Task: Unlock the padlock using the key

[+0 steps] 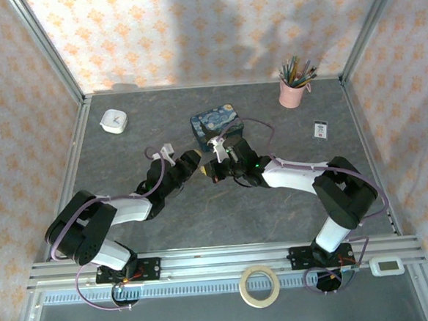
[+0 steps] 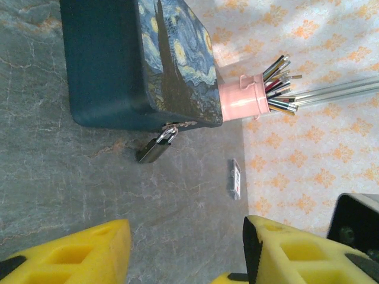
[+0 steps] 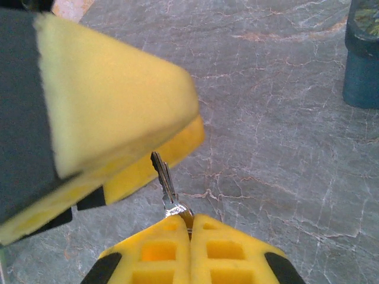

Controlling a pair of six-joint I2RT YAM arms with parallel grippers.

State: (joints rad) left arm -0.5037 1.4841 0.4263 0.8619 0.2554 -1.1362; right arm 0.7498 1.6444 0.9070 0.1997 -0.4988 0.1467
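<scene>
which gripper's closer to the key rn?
Right. The right gripper is shut on the key at its bow, blade pointing away. The left gripper is open, one finger just beside the blade tip; contact unclear.

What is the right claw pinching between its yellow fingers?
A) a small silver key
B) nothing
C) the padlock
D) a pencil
A: the right wrist view shows the right gripper closed on the head of a small silver key, its blade sticking out.
</scene>
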